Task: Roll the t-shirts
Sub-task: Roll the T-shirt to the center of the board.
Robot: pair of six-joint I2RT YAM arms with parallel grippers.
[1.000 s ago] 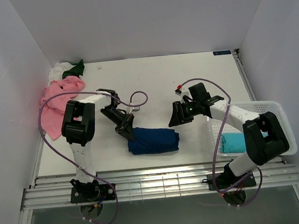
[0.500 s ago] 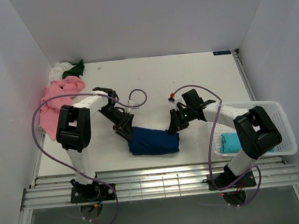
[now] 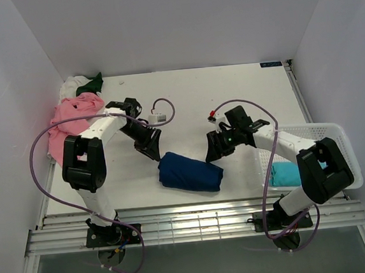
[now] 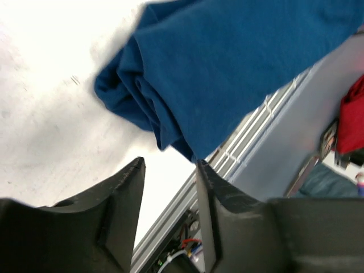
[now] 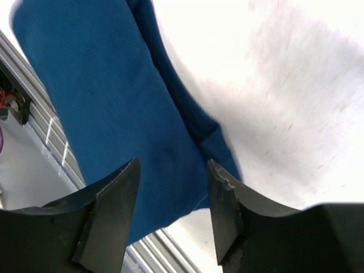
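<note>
My left gripper [image 3: 152, 147] has its fingers a little apart and empty, just beside the left end of the rolled navy t-shirt [image 3: 191, 173]. The roll lies on the worktop [image 3: 229, 87] near its front edge, between my two arms. My right gripper [image 3: 212, 151] is also parted, holding nothing, just beside the roll's right end.
</note>
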